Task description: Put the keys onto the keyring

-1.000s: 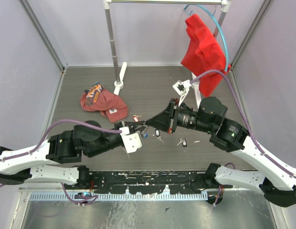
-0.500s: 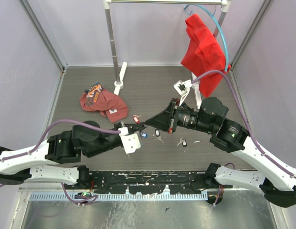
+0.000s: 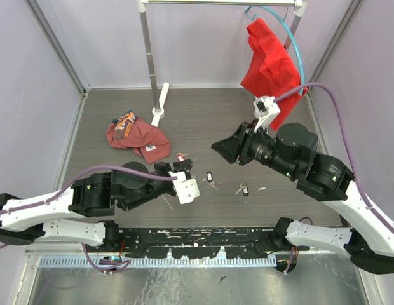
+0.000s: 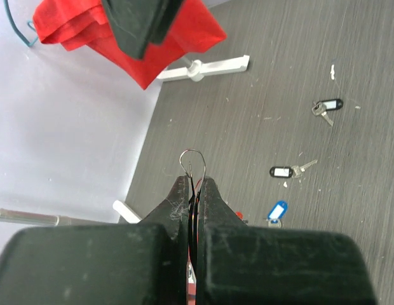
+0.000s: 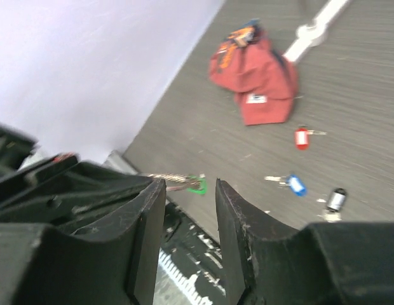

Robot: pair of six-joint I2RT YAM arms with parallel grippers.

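Left gripper (image 4: 193, 183): fingers pressed together on the keyring (image 4: 192, 151); only a small loop of the thin wire sticks out past the fingertips; a trace of red shows low in the slit between the fingers, too little to name.
Left gripper's place: high over the table (image 3: 203, 121), near its middle; the fingers point toward the right arm.
Right gripper (image 5: 190, 185): fingers apart with nothing between them; it hangs above the table, apart from the left gripper, and its tips aim that way.
Green tag (image 5: 197, 185): seen through the gap in the right wrist view, with a silver piece beside it; whether it hangs on the keyring cannot be told.
On the table: a red-tagged key (image 3: 180, 157) lies just beyond the left gripper; a blue-tagged key (image 4: 278, 210) lies beside the left fingers; a black-tagged key (image 3: 209, 177) lies a little further right; a second black-tagged key (image 3: 243, 189) lies further right again; all four lie loose, off the ring.
Cap (image 3: 136, 136): red, lying on the table at the left rear, near the white foot (image 3: 160, 101) of the rack.
Rack: its pole (image 3: 146, 51) stands at the back; a red cloth (image 3: 268, 63) hangs from a blue hoop hanger (image 3: 294, 39) at the right rear.
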